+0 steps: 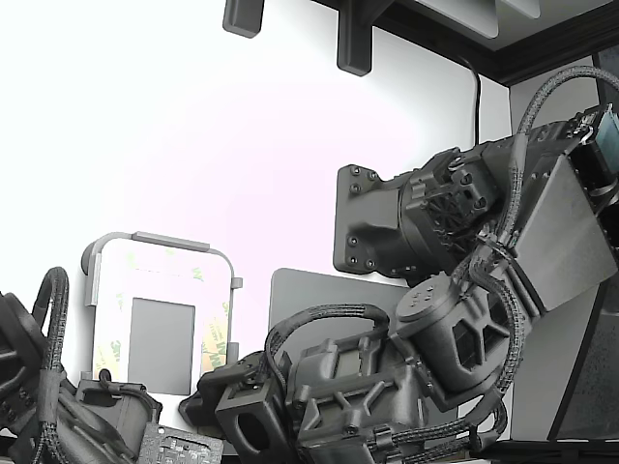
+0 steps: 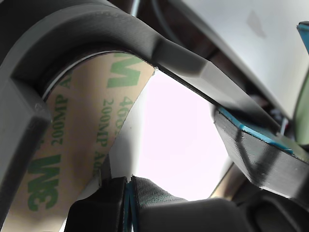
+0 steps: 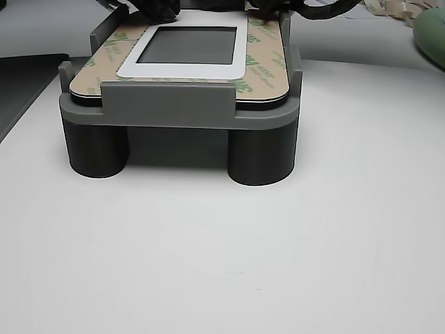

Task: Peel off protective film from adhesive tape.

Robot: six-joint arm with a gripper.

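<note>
The white plate (image 3: 184,69) with rounded corners lies in a grey plastic frame (image 3: 167,104) on two dark legs. The adhesive tape borders it, still faced with the protective film (image 3: 268,62), pale yellowish with green 3M logos. In the wrist view the film (image 2: 87,125) fills the area under the frame's curved corner (image 2: 120,34). My gripper (image 2: 129,200) has its blue-padded fingers pressed together at the film's edge, which runs down into them. In the other view the gripper (image 3: 161,10) sits at the plate's far corner. In the exterior view the plate (image 1: 160,280) is partly hidden by the arm (image 1: 319,387).
A second dark arm (image 1: 39,387) stands at the exterior view's left. A dark gripper finger with a blue pad (image 2: 256,150) shows beside the frame. A dark grey mat (image 3: 21,83) and used liner strips (image 3: 396,10) lie near the fixture. A grey rectangle (image 3: 191,45) sits in the plate's middle.
</note>
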